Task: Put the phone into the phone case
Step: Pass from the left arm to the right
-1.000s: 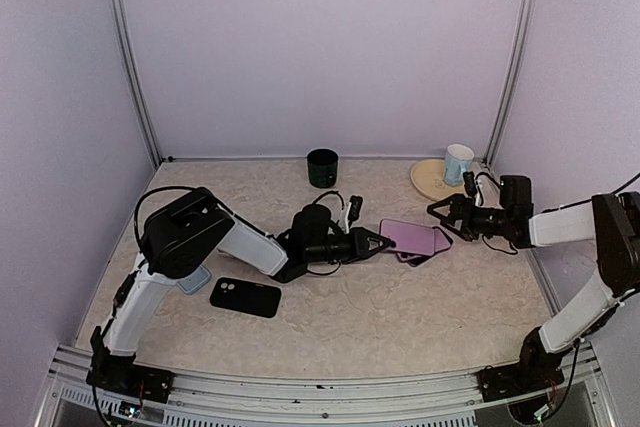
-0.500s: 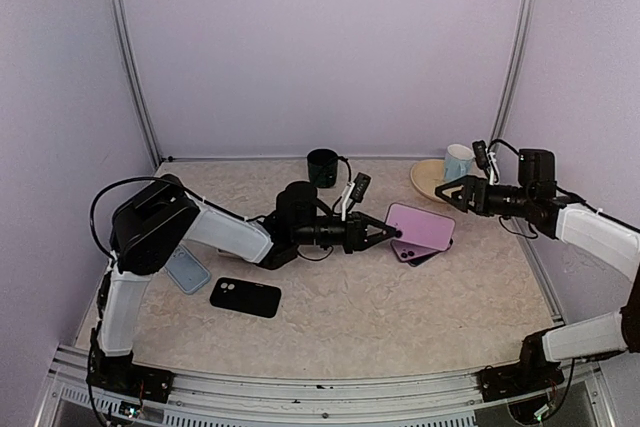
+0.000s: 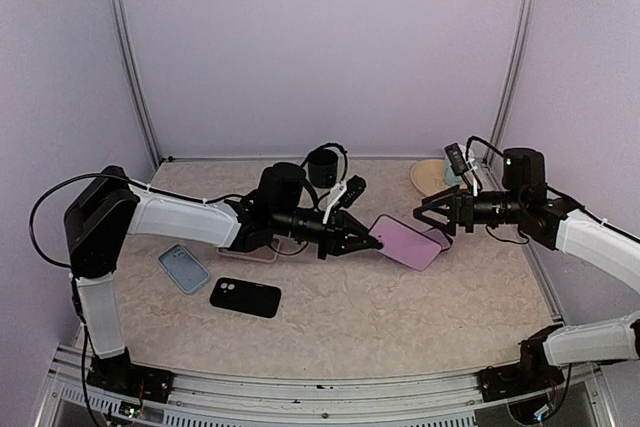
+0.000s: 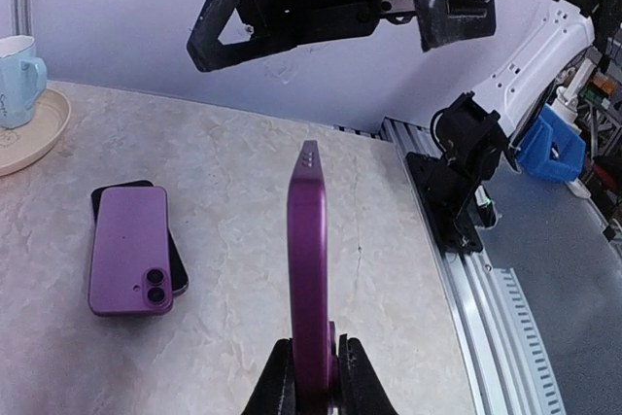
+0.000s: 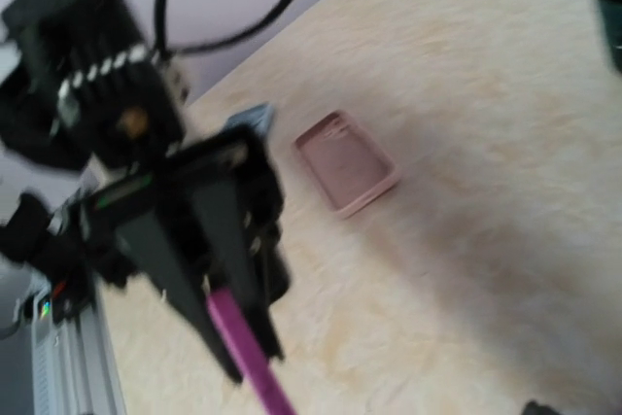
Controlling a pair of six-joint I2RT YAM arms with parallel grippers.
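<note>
The left gripper (image 3: 368, 243) is clamping tight on one short end of a flat, rounded-cornered purple slab (image 3: 408, 244) of phone shape. It is holding the slab off the mottled beige table (image 4: 243, 172), out in the middle-right of the work area. From above, the slab is showing a broad, plain matte face, tilting down toward its far end. In the left wrist view it is standing edge-on between the pads, showing a smooth rounded side and a short row of small holes at its far tip. Whether it is a phone or a case, I cannot tell.

The right gripper (image 3: 428, 215) is hanging with its jaws spread wide and nothing between them, just beyond the slab's far end and apart from it.

On the table beside the held slab, a purple phone with two round camera lenses (image 4: 131, 245) is lying back-up on a black slab of the same shape (image 4: 177, 264). Near them, a pale blue mug (image 4: 17, 70) is sitting on a cream round plate (image 4: 44, 133). The right wrist view is blurring heavily; a pink empty case (image 5: 345, 162) is lying flat there.
</note>
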